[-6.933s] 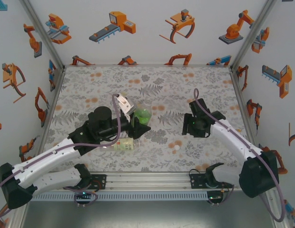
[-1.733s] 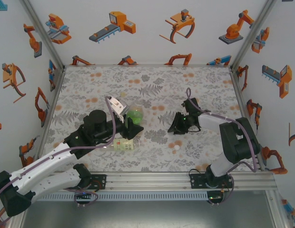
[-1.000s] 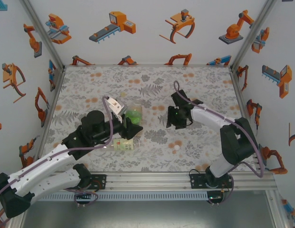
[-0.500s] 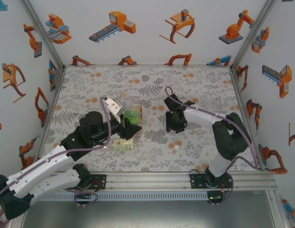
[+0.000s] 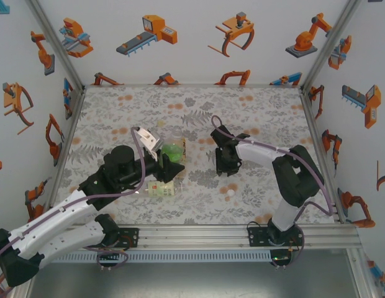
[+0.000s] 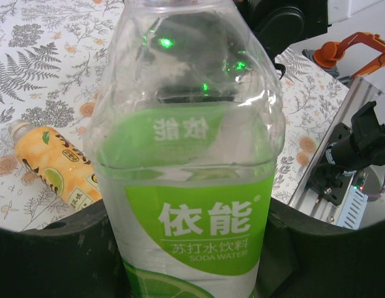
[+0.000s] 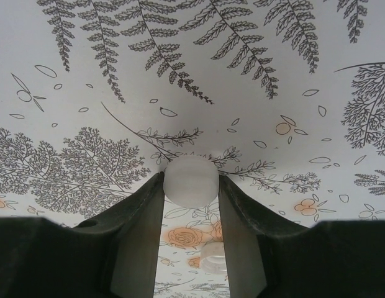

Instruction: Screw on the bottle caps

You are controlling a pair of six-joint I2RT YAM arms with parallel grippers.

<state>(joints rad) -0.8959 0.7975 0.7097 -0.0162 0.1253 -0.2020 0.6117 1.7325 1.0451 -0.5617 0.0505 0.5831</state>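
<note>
My left gripper (image 6: 191,251) (image 5: 169,166) is shut on the bottle with the green label (image 6: 192,186) (image 5: 174,149), clear and held up off the table; its mouth is cut off by the top edge of the left wrist view. The yellow-orange bottle (image 6: 54,165) (image 5: 160,189) lies on its side under that arm. My right gripper (image 7: 190,184) (image 5: 225,162) points down at the table's middle, still part open, with a white bottle cap (image 7: 190,180) between its fingertips at the cloth. A second pale cap (image 7: 212,258) (image 5: 230,193) lies loose nearer the front.
The floral tablecloth (image 5: 254,112) covers the whole table, and white walls with orange robot pictures stand on three sides. The aluminium rail (image 5: 192,236) carrying both arm bases runs along the near edge. Open cloth lies at the back and the far right.
The right arm swung left across the table and lowered over the white cap, and its jaws narrowed around it. The left arm with the green-label bottle barely shifted.
</note>
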